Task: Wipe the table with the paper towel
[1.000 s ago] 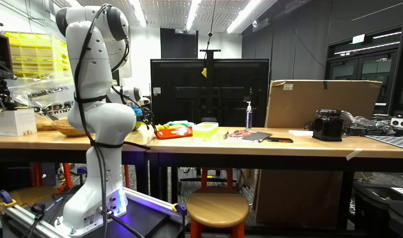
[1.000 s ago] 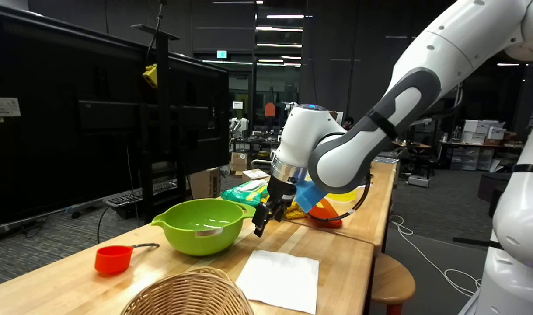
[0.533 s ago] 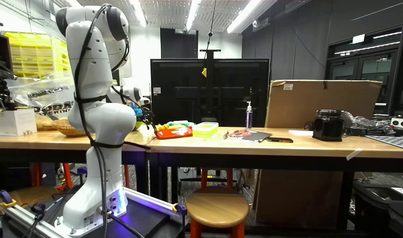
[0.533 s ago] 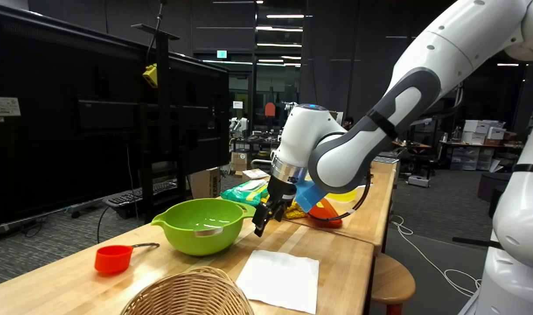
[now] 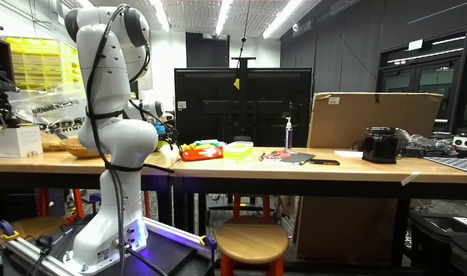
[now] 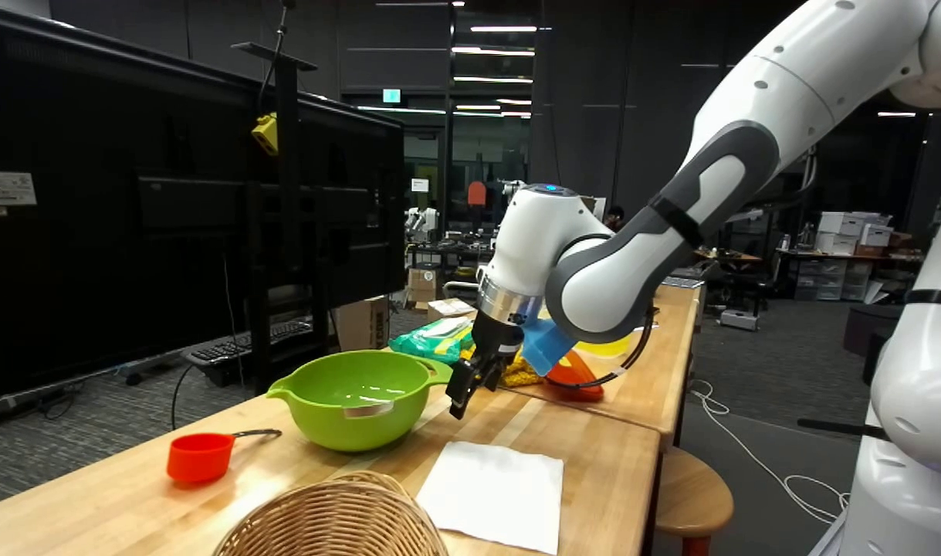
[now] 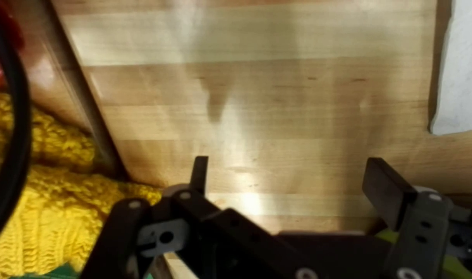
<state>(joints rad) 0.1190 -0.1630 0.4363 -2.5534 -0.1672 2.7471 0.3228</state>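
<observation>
The table (image 6: pixel 601 448) has a light tan wooden top; it also shows in an exterior view (image 5: pixel 279 174) and in the wrist view (image 7: pixel 259 89). The paper towel (image 6: pixel 493 494) is a flat white square lying on the table near its edge. Its corner shows at the right of the wrist view (image 7: pixel 464 77). My gripper (image 6: pixel 474 395) hangs above the table, beyond the paper towel and beside the green bowl. In the wrist view the gripper (image 7: pixel 286 159) is open, with only bare wood between its fingers. It touches neither the towel nor, visibly, the table.
A green bowl (image 6: pixel 354 409) stands close to the gripper. A red measuring cup (image 6: pixel 200 457) and a wicker basket (image 6: pixel 339 521) stand nearer that camera. A yellow knitted cloth (image 7: pixel 54 209), a green pack (image 6: pixel 431 341) and an orange-red item (image 6: pixel 574 374) lie past the table seam.
</observation>
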